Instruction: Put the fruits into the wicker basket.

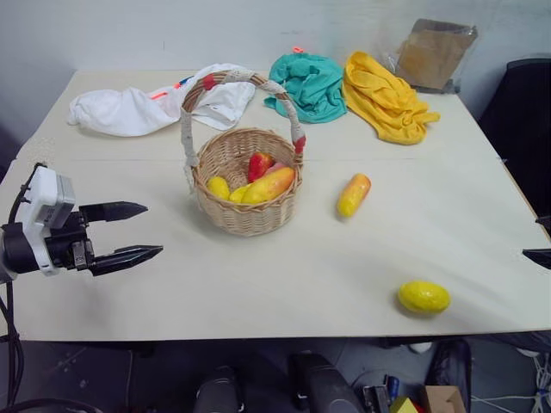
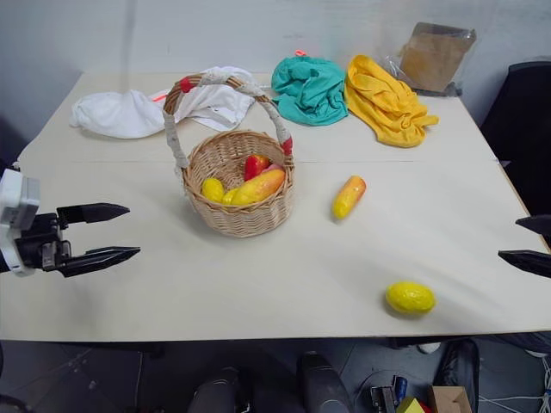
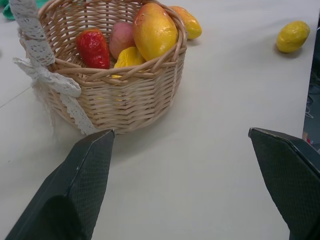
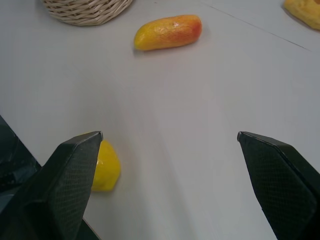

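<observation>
Left eye view gives you the wicker basket [image 1: 247, 185] mid-table with fruits inside, a mango [image 1: 353, 194] lying just to its right, a lemon [image 1: 424, 296] near the front edge, and the left gripper [image 1: 129, 231] with jaws spread, empty. Right eye view shows you the right gripper [image 2: 527, 243] at the table's right edge. Right wrist view shows its fingers [image 4: 75, 165] wide apart, holding nothing.
</observation>
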Controlling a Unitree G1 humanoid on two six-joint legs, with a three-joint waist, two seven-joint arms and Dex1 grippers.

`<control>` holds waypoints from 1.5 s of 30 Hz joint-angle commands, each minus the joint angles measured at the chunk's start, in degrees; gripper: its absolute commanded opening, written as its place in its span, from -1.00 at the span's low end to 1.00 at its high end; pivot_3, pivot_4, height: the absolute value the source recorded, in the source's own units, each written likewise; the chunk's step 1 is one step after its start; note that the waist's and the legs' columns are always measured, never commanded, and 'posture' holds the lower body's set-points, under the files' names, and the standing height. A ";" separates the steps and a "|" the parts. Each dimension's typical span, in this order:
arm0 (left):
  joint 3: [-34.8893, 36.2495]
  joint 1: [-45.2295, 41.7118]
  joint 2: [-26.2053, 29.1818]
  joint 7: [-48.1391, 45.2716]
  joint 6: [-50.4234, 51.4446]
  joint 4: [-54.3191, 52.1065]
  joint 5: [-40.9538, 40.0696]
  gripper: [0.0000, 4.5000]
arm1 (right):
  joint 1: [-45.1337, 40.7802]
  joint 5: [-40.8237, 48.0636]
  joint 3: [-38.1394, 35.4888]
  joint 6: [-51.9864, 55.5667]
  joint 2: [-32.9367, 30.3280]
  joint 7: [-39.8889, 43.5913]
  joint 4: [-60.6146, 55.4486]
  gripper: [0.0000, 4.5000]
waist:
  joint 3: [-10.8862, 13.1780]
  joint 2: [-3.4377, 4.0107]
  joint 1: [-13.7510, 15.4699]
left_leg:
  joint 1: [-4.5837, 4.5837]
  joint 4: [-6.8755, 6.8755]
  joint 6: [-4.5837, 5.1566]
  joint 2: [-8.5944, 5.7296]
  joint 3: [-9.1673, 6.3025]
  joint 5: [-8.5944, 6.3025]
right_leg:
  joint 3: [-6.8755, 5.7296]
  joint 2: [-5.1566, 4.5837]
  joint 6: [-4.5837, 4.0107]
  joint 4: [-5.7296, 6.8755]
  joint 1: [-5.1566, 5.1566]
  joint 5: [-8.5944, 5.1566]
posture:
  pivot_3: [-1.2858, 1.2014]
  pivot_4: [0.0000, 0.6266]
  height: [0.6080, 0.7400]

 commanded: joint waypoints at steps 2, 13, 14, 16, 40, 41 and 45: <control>-0.75 0.90 1.09 -1.65 -3.12 0.97 2.48 1.00 | -0.33 0.40 -1.76 -0.83 0.41 -0.10 -1.09 0.98 | 0.00 0.00 -0.17 | 0.03 -0.01 -0.01 0.00 0.00 0.01 | 0.00 0.01 0.00 0.01 0.00 0.00 | 0.03 -0.52 1.00; -1.63 -1.08 0.69 -0.76 -4.25 3.03 3.61 1.00 | -0.29 -0.48 -1.49 -2.08 0.80 -1.12 -0.31 0.98 | 0.00 0.00 -0.09 | 0.03 0.01 -0.01 0.00 -0.01 0.02 | 0.00 0.00 0.00 0.05 0.00 0.00 | 0.03 -0.52 1.00; -1.59 -1.02 0.70 -0.79 -4.28 3.07 3.68 1.00 | -0.24 -0.52 -1.66 -2.20 0.95 -1.42 -0.29 0.98 | 0.00 0.00 -0.15 | 0.03 0.01 -0.01 0.00 0.00 0.02 | 0.00 0.00 0.00 0.05 0.00 0.00 | 0.03 -0.52 1.00; -1.61 -1.03 0.70 -0.73 -4.36 3.23 3.86 1.00 | -0.23 -0.62 -1.93 -2.40 1.33 -2.08 -0.24 0.98 | 0.00 0.00 -0.15 | 0.02 0.00 -0.01 0.01 0.00 0.02 | 0.00 0.00 0.00 0.05 -0.01 0.00 | 0.03 -0.52 1.00; -24.48 -24.76 -3.63 -8.44 3.93 -8.11 -6.47 1.00 | 5.93 -7.01 17.48 -10.45 6.61 -3.42 -22.76 0.98 | -0.02 -0.04 0.32 | -0.04 0.24 -0.07 -0.08 -0.13 0.10 | 0.01 0.07 0.13 0.24 0.07 0.02 | 0.03 -0.52 1.00; -25.58 -26.12 -4.28 -8.27 4.23 -8.30 -6.44 1.00 | 5.51 -8.39 19.38 -12.08 7.06 -3.94 -22.11 0.98 | -0.02 -0.04 0.33 | -0.04 0.27 -0.06 -0.10 -0.13 0.11 | 0.01 0.06 0.16 0.24 0.08 0.00 | 0.03 -0.52 1.00; -27.48 -29.49 -5.33 -8.20 5.15 -8.43 -6.68 1.00 | 1.44 -14.67 26.96 -17.80 9.61 -8.23 -16.96 0.98 | -0.03 -0.07 -0.01 | -0.08 0.43 -0.04 -0.06 -0.10 0.10 | 0.04 0.10 0.17 0.26 0.06 0.00 | 0.03 -0.52 1.00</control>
